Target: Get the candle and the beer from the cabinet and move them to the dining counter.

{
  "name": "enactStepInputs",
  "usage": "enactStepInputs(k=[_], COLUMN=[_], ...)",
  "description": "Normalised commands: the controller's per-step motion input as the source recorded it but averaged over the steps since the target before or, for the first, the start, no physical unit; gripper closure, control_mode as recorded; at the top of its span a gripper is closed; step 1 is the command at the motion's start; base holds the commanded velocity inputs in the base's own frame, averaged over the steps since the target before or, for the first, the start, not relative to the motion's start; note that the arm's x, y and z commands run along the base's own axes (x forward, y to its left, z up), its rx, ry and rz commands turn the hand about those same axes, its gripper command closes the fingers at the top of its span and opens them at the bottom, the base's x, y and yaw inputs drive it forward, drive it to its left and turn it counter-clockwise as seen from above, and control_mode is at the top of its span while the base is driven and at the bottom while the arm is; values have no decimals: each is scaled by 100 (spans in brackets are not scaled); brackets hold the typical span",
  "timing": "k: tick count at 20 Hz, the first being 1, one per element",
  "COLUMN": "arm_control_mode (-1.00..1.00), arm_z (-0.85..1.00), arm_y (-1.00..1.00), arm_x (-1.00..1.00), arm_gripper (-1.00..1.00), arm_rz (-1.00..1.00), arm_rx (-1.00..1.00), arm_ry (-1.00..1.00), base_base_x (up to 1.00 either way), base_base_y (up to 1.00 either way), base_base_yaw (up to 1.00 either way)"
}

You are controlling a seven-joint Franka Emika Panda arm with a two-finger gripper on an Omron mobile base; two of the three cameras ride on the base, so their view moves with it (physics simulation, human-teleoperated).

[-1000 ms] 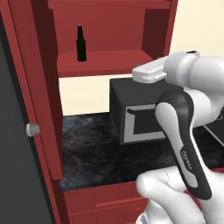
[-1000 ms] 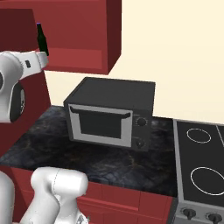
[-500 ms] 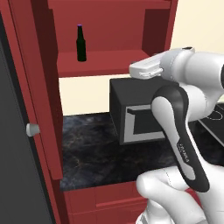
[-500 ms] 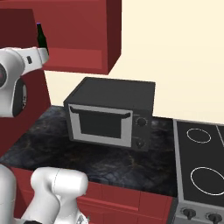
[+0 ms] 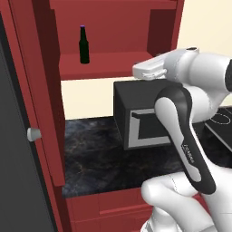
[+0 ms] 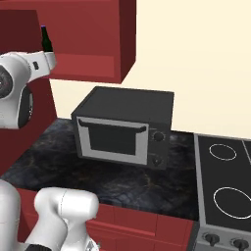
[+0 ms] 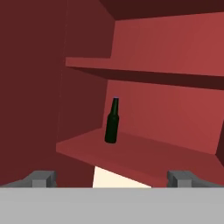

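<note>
While no label reads, beer (image 7: 112, 122) stands upright on cabinet (image 7: 144, 151) shelf.

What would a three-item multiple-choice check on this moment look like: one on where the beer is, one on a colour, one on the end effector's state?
1. Where does the beer stand?
A. On the black worktop
B. On the red shelf of the cabinet
C. On top of the microwave

2. What colour is the beer's cap?
A. Purple
B. White
C. Yellow

3. How is the end effector set?
A. Shut on the beer
B. Shut on nothing
C. Open, short of the beer

Key: 1 B, the bottle stands upright on the shelf, above the microwave and the worktop. 2 A, the left base view shows a purple tip on the neck. 3 C, in the hand view the fingertips stand wide apart with the bottle farther ahead, untouched.
</note>
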Motion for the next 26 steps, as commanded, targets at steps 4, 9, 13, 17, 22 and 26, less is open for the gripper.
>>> enactStepInputs(k=[4, 9, 13, 17, 22, 26], arm_control_mode=[-100, -100, -100, -100, -100, -100], arm_z=[16, 9, 11, 8, 1, 0], arm_y=[14, 21, 19, 11, 1, 0], arm_x=[22, 26, 36, 29, 13, 3], arm_gripper=[-100, -100, -100, -100, -100, -100], arm_rz=[0, 0, 0, 0, 0, 0], arm_rx=[0, 0, 0, 5, 10, 11], arm_ry=[0, 0, 0, 0, 0, 0], base_base_x=[0, 0, 0, 0, 0, 0], base_base_y=[0, 0, 0, 0, 0, 0], base_base_yaw=[0, 0, 0, 0, 0, 0])
